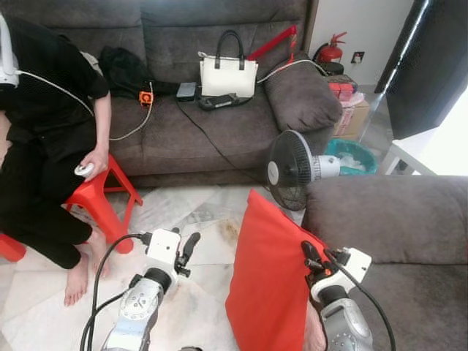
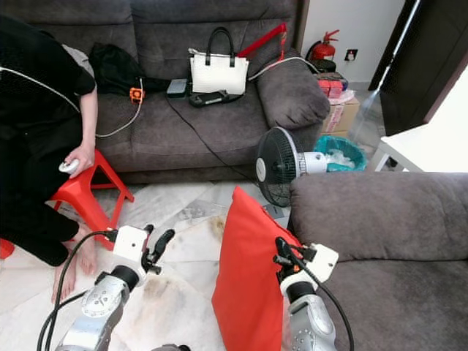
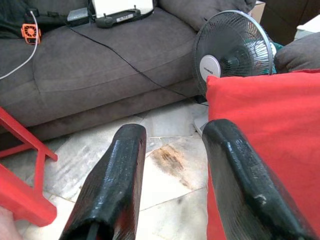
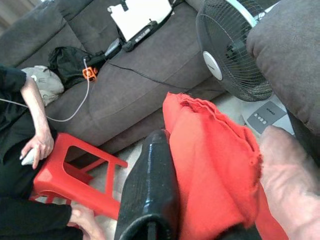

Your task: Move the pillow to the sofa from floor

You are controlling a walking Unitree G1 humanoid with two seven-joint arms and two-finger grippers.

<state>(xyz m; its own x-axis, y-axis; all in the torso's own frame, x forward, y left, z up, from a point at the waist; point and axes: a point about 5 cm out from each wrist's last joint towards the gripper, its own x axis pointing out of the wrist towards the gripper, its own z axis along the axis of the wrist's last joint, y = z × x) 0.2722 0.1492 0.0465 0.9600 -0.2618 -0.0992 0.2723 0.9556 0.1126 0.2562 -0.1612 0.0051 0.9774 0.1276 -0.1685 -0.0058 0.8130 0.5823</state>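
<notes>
The red pillow (image 1: 267,285) is held up by my right gripper, in front of the near grey sofa (image 1: 395,219). My right gripper (image 1: 311,256) is at the pillow's upper right edge and is shut on it. In the right wrist view the bunched red fabric (image 4: 210,160) lies against one black finger (image 4: 150,190), and the other finger is hidden. My left gripper (image 1: 189,247) hangs open over the marble floor just left of the pillow, holding nothing. In the left wrist view its fingers (image 3: 125,150) are apart, with the pillow (image 3: 270,115) beside one of them.
A standing fan (image 1: 289,168) is just behind the pillow. The far grey sofa (image 1: 197,131) holds a white handbag (image 1: 228,73), cables and a cushion (image 1: 300,95). A person sits on a red stool (image 1: 99,194) at the left. A teal basket (image 1: 351,157) is at the right.
</notes>
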